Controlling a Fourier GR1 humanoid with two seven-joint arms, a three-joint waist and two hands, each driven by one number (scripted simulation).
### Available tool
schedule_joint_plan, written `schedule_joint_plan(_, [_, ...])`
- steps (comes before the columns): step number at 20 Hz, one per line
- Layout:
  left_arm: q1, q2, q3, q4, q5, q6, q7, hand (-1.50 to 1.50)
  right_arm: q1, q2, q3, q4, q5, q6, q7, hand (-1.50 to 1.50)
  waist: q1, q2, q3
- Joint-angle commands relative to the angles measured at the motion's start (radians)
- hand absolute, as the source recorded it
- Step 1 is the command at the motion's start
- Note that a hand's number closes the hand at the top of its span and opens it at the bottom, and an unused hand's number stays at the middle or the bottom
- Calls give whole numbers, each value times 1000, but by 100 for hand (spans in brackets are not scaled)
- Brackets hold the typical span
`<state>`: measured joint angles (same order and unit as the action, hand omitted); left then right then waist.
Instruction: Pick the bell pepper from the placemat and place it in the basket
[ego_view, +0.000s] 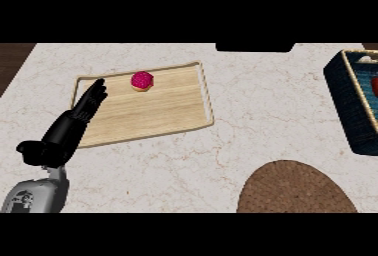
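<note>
We see only left arm: grey forearm enters from lower left edge, angled up and slightly right. Left hand (72, 120) black, fingers straight and together, pointing up toward far side; thumb juts left near wrist. Hand holds nothing. Right arm and right hand outside our view.

We see our left arm (33, 195) near the wooden tray (148, 112), by the tray's left side. The forearm is grey and rounded like a tube, with small dark marks on its shell. On top of it sits our left hand (63, 132), all black. It has a round black knob at the wrist and long thin black fingers (92, 97).
</note>
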<state>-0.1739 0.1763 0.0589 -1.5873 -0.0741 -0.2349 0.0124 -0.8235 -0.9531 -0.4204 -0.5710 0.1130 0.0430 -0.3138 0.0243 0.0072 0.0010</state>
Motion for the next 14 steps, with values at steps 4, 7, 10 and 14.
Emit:
schedule_joint_plan(4, [-74, 40, 50, 19, 35, -28, 41, 0, -120, -36, -9, 125, 0, 61, -63, -150, -2, 1, 0])
schedule_joint_plan(7, [-51, 20, 29, 13, 27, -23, 34, 0, -140, -69, -77, 171, -73, 133, -45, -150, -4, 0, 0])
schedule_joint_plan(10, [0, 14, 12, 4, 17, -33, -5, 0, -213, -99, -96, 212, -83, 91, 80, -150, 7, 1, 0])
schedule_joint_plan(14, [-24, -10, 2, 15, 4, -9, -4, 0, -171, -162, -143, 293, -132, 211, 109, -150, -4, 1, 1])
